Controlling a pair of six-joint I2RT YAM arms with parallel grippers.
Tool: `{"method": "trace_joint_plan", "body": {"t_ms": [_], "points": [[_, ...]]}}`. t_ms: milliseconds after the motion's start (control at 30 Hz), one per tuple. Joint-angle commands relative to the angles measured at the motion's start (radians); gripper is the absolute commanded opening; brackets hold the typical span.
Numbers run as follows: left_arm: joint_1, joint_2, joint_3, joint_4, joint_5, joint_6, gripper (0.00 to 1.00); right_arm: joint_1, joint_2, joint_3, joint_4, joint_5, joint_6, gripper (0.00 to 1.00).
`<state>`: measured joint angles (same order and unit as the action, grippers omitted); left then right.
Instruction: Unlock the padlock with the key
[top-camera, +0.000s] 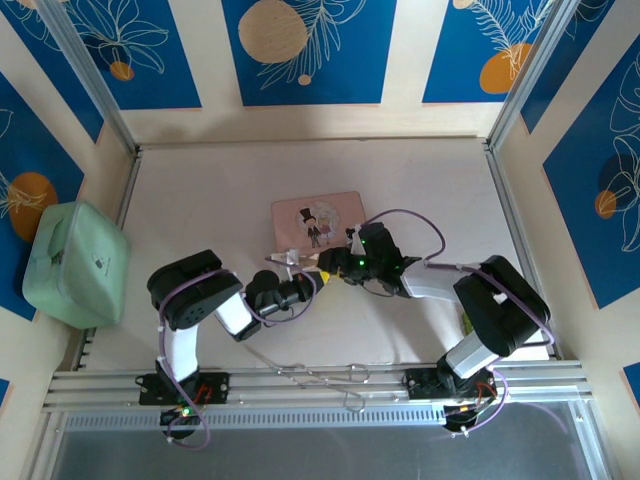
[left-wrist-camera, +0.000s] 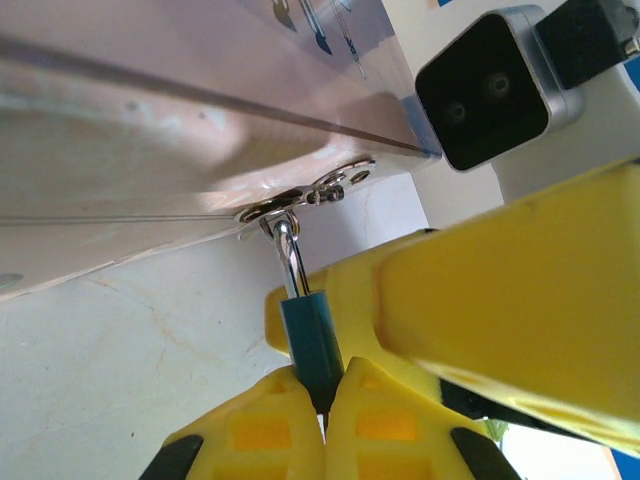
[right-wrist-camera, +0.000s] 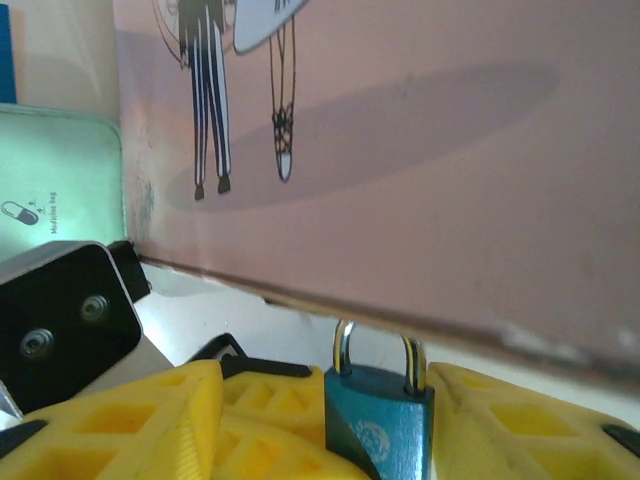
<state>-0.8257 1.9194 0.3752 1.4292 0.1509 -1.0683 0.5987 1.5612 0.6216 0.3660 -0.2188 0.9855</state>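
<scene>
**Grippers, two.**
- Left gripper (left-wrist-camera: 322, 400): closed tight by the padlock (left-wrist-camera: 312, 340), both yellow fingertips together at the lower end of its blue body.
- Right gripper (right-wrist-camera: 340, 440): yellow fingers standing on either side of the same padlock; gripping or merely flanking, cannot tell.

**Padlock, one.**
- Blue body, thin silver shackle, round emblem on the face, too blurred to read.
- Hung by the shackle through the silver hasp (left-wrist-camera: 300, 200) at the near edge of the pink tin (top-camera: 316, 220), mid-table, between the two grippers.

**Containers, two.**
- Pink tin, one: lid down, contents hidden; cartoon couple printed on the lid.
- Mint-green case (top-camera: 75, 262), one: closed, contents hidden; set against the left wall, well apart from the tin; pill symbol on top with small print beneath, too fine to read.

**Loose items.**
- Thin silver wire pieces (top-camera: 325, 375): lying on the near rail between the two arm bases; exact count unclear.
</scene>
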Motion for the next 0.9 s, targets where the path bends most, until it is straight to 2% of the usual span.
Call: {"method": "trace_joint_plan", "body": {"t_ms": [0,333,567,600,733,767,867], "points": [[0.015,0.001,0.002,-0.021,0.053,-0.085,0.00,-0.015,0.030,-0.022,0.073,-0.045,0.030,0.51],[0.019,-0.001,-0.001,-0.021,0.053,-0.086,0.00,-0.025,0.066,-0.039,0.105,-0.062,0.040,0.20],[0.033,0.007,-0.005,-0.021,0.062,-0.097,0.00,-0.025,0.055,-0.057,0.103,-0.056,0.054,0.00],[0.034,0.010,-0.004,-0.021,0.062,-0.100,0.00,-0.025,0.053,-0.058,0.101,-0.051,0.059,0.00],[0.036,0.011,-0.006,-0.021,0.064,-0.106,0.29,-0.012,0.037,-0.067,0.083,-0.008,0.074,0.00],[0.036,0.002,-0.011,-0.021,0.059,-0.102,0.34,-0.007,0.030,-0.070,0.077,0.009,0.077,0.00],[0.036,-0.030,-0.025,-0.021,0.041,-0.096,0.37,0.004,0.012,-0.091,0.078,0.056,0.098,0.00]]}}
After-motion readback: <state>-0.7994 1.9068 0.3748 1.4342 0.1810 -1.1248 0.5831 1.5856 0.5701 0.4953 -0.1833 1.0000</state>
